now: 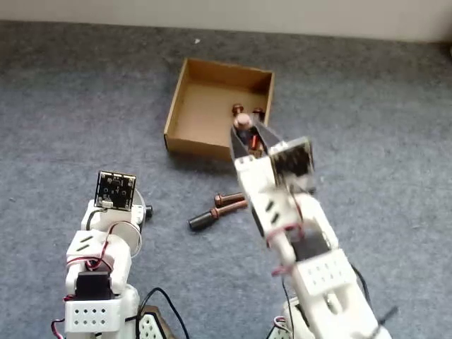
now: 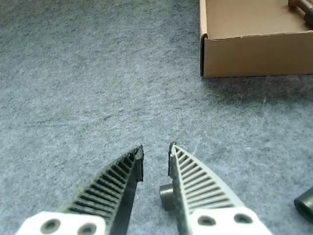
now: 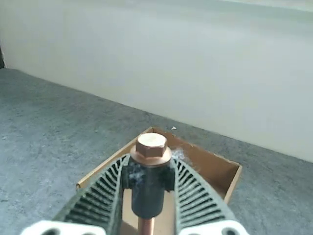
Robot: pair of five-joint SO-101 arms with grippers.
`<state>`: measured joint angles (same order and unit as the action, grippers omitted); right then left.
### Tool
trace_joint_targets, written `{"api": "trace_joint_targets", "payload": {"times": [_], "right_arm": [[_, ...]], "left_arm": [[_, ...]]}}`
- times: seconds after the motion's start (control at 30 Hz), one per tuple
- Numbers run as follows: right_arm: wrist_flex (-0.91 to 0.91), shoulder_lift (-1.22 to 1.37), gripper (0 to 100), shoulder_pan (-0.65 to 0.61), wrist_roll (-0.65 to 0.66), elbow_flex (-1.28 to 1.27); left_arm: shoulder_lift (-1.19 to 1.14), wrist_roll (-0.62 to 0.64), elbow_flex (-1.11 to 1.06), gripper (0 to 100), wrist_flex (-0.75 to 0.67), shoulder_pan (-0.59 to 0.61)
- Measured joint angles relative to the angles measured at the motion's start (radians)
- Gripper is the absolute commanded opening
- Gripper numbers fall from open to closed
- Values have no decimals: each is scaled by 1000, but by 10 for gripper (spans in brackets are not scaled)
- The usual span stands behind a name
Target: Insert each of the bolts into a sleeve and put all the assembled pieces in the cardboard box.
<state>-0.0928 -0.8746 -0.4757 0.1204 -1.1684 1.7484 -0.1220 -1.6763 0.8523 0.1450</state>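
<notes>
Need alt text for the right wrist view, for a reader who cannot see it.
The right gripper is shut on a black sleeve with a copper bolt through it, hex head protruding at one end. Past it lies the open cardboard box on grey carpet, a pale wall behind.

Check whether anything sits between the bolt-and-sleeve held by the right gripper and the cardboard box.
Nothing visible. The right gripper holds the bolt-and-sleeve over the open cardboard box near its front wall; two pieces already inside lie farther back.
</notes>
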Motion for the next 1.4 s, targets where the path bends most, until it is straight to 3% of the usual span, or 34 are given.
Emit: {"api": "trace_joint_targets", "payload": {"times": [0.17, 0.4, 0.6, 0.77, 1.0, 1.2, 1.4], "right_arm": [[-198, 387, 4, 0, 0, 152], [-316, 806, 4, 23, 0, 327], [-322, 928, 121, 48, 0, 387], [-319, 922, 128, 48, 0, 407], [-87, 736, 128, 48, 0, 408], [292, 535, 128, 17, -3, 408], [680, 451, 128, -120, -245, 408]], "left_arm": [[0, 0, 0, 105, 0, 0], [0, 0, 0, 105, 0, 0], [0, 0, 0, 105, 0, 0], [0, 0, 0, 105, 0, 0], [0, 0, 0, 105, 0, 0], [0, 0, 0, 105, 0, 0], [0, 0, 0, 105, 0, 0]]}}
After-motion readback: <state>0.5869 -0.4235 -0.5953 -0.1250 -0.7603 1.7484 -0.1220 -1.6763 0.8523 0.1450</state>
